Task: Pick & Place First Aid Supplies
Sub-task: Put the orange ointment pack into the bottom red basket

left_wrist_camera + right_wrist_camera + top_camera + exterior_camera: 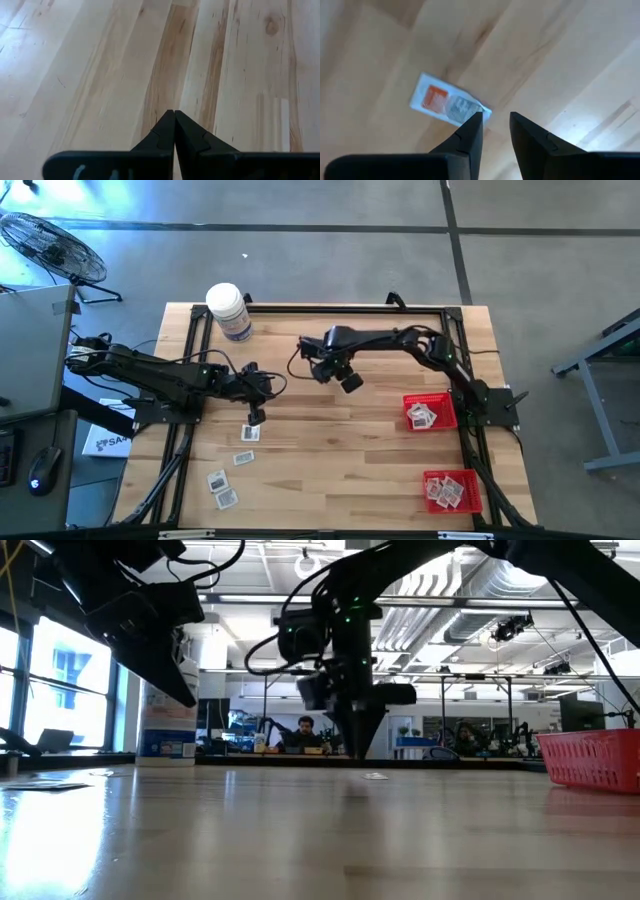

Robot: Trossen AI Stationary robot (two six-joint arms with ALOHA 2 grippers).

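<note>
Near the middle of the wooden table we see the right gripper hanging above the boards, its arm reaching in from the table's right edge. Through the right wrist view its two dark fingers stand a little apart with a gap between them, and nothing sits in that gap. One packet, white with an orange-red patch and grey print, lies flat on the wood beyond them; one fingertip overlaps the packet's corner in that view, but whether it touches we cannot tell.

Across the table the left gripper is clenched — its fingers meet along a single seam and hold nothing, with bare wood ahead of them. From above we find it just over a packet near the table's left-centre.

Three more packets lie loose on the left half of the table: one toward the near edge from that first packet, and two others closer still to the near-left corner.

On the right side we see two red mesh baskets — one beside the right arm's base, the other near the front-right corner — each with packets inside. A white bottle with a purple label stands upright at the far left of the table.
</note>
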